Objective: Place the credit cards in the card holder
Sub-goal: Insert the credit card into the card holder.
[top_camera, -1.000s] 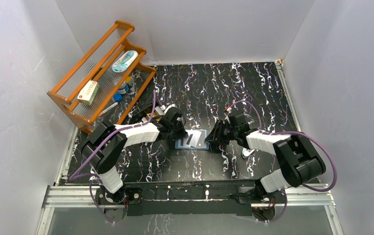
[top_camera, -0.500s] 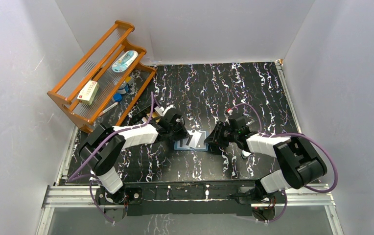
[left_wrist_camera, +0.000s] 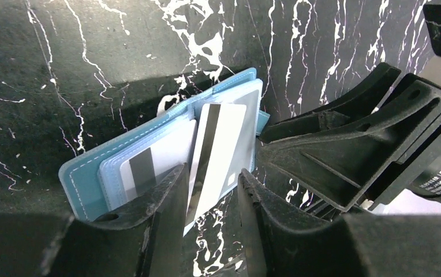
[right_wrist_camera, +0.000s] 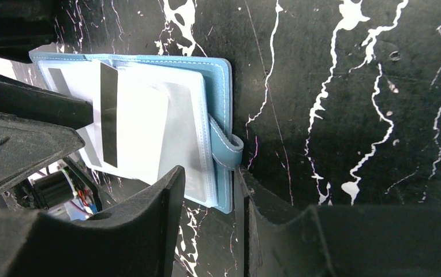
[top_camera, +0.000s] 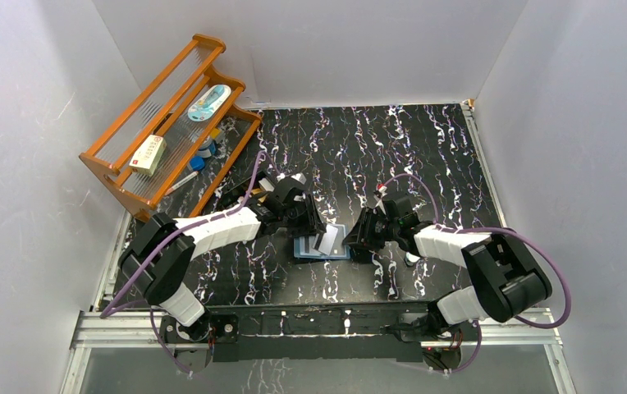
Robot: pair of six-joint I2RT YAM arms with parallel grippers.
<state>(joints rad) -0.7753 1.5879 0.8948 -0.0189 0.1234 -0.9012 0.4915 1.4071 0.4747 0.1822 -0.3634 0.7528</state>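
Lying open on the black, white-veined marble table [top_camera: 425,156], between the two arms, the small teal-blue book-like card holder [top_camera: 322,245] is showing its pale blue pockets. A thin white plastic card [left_wrist_camera: 221,144] with a black stripe is resting slantwise across those pockets, its upper end on the holder and its lower end reaching down between the fingers of the left gripper [left_wrist_camera: 212,173]. Those fingers are standing apart, one on each side of the card, and are not pinching it. A second card [left_wrist_camera: 149,167], also whitish with a dark stripe, is sitting tucked in a pocket just beside the first.

The right gripper [right_wrist_camera: 209,176] is hovering at the holder's opposite edge, its fingers parted and straddling the corner by the teal snap tab [right_wrist_camera: 230,153]. One finger is overlapping the clear sleeve while the other is sitting against the tab. Whether they are clamping the cover cannot be told. An orange wooden rack [top_camera: 162,123] is standing at the far left of the table.
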